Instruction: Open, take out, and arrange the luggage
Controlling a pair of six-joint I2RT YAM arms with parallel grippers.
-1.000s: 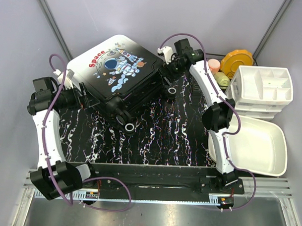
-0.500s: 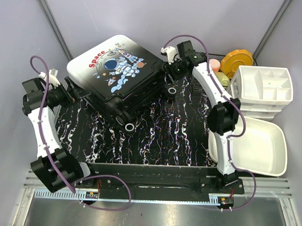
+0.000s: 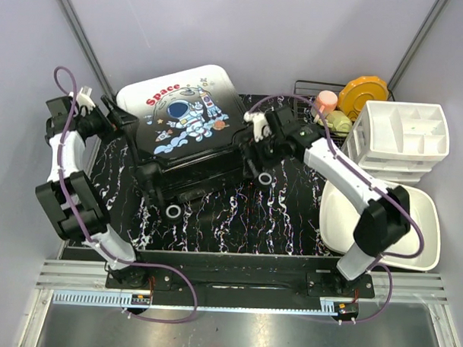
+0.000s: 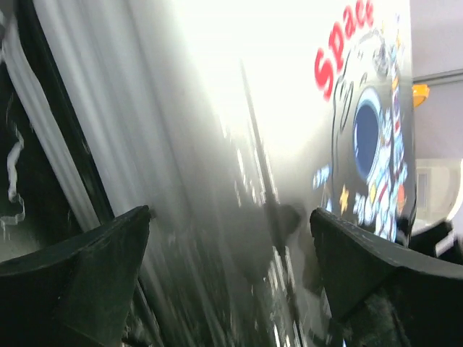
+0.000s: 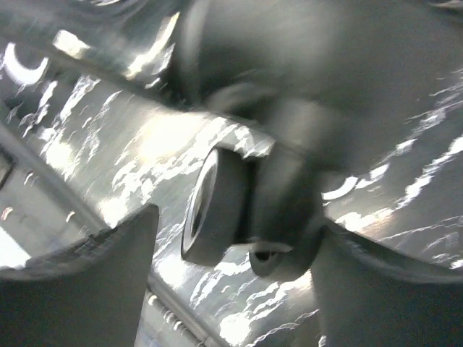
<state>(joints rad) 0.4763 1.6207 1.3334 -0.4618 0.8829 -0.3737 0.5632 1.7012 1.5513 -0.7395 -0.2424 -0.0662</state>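
Toward the far-left corner of the bench, the suitcase lies flat and closed, with its astronaut print and red "Space" lettering facing up. Its white end points at the far edge. Its black end faces the near edge, and two wheels stick out there: one at the near-left corner and one at the near-right corner.

The left claw is at the suitcase's far-left corner. Its wrist view shows it released, with both fingers spread wide and the shell's glossy top stretching away between them.

The right claw is just beside the suitcase's right side, above the near-right wheel. Its blurred wrist view shows the fingers apart with the wheel and its black fork between them. There is a clear gap on the left side, so it is released and not clamped.

Along the right edge of the bench, a white basin sits at the near end. A white organiser stands beyond it. An orange disc rests at the far-right corner.
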